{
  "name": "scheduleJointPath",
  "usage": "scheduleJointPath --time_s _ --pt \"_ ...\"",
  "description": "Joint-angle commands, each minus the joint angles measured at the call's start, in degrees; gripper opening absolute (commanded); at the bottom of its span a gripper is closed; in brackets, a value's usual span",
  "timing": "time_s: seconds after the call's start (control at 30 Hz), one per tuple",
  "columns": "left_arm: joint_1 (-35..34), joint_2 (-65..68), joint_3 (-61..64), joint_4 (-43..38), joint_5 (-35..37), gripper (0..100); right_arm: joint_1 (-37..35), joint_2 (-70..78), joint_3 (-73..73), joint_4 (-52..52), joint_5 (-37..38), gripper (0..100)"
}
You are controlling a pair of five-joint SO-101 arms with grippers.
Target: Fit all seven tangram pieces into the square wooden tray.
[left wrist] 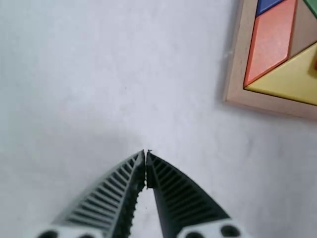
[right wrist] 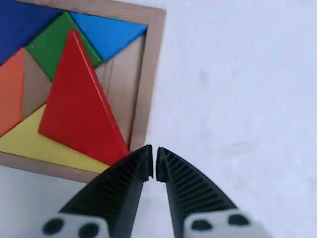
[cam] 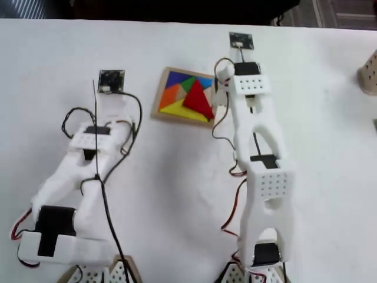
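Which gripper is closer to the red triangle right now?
Right. The right gripper, jaws shut, sits at the tray rim beside the red triangle. The left gripper is over bare table, apart from the tray's opposite edge.

Tray [cam: 158, 94], high view: its right edge is partly covered by the right arm [cam: 259, 147] and a cable. The pieces there are too small to count.

Left wrist view: the tray [left wrist: 237, 59] is cut off by the picture's edges, with one corner showing. The orange piece [left wrist: 270, 42] and yellow piece [left wrist: 292, 77] are truncated.

Right wrist view: the red triangle [right wrist: 79, 109] overlies the yellow piece [right wrist: 29, 144] and hides part of it. The right gripper [right wrist: 152, 163] covers the triangle's nearest tip and a stretch of the tray's rim.

Perforated object [cam: 369, 72], toward the tabletop's right edge: cut off, identity undetermined.
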State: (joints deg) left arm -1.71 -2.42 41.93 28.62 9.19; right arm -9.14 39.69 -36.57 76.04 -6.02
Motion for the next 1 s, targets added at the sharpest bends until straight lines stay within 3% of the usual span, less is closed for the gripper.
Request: scheduleJointPath --time_s 0.0,0.27,0.73,0.97 --pt "-0.3 -0.4 -0.5 -1.9 -0.4 2 -3.6 -4.8 -1.8 -2.9 -0.6 2.0" --pt "-0.4 -0.4 -0.5 -1.9 -0.4 2 -10.4 5.1 -2.1 -20.8 -0.2 2.4" --pt "-0.4 -0.4 -0.4 -1.9 -0.4 2 -4.8 6.6 -2.1 -20.4 -0.2 2.2" --pt "-0.5 -0.4 -0.4 -1.9 -0.4 2 -1.2 2.9 -2.1 -15.2 -0.2 2.0"
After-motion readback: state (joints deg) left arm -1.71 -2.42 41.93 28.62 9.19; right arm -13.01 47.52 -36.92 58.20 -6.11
